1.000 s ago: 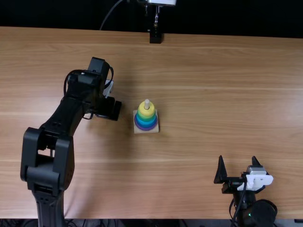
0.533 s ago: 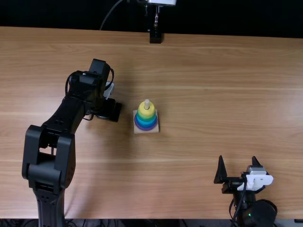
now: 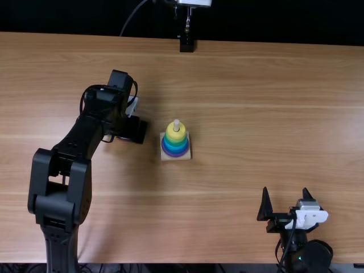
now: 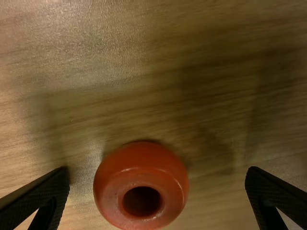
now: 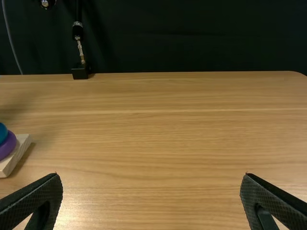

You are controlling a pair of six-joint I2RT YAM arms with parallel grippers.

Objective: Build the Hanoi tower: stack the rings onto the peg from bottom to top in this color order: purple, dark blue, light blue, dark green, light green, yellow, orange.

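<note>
Space is left on both sides of the orange ring [image 4: 139, 160], since the left gripper [image 4: 157, 170] is spread wide over it, a finger to each side and neither touching. That placing suits a pinch across the ring's round wall, which would leave the hole free for the peg [image 3: 176, 123]. The ring rests on the table [image 3: 256, 102] to the left of the tower, near enough that the carry should be short. It lies hole upward, so it probably needs no turning, only closing on, lifting and lowering over the post. The right gripper [image 3: 285, 189] is at the near right, its fingers parted with nothing between them, well apart from the stack; I take it to be kept out of the way, as the last ring is on the left arm's side.

The orange ring is small and squat, rounded at the sides, with a reddish, softly shining skin and a paler flat rim about its dark hole. On the wooden base [image 3: 186, 157], purple [image 3: 176, 155] sits lowest, then a blue band [image 3: 176, 148], a green band [image 3: 176, 143] and the yellow ring [image 3: 171, 133]; each band is perhaps two shades, hard to part from here.
</note>
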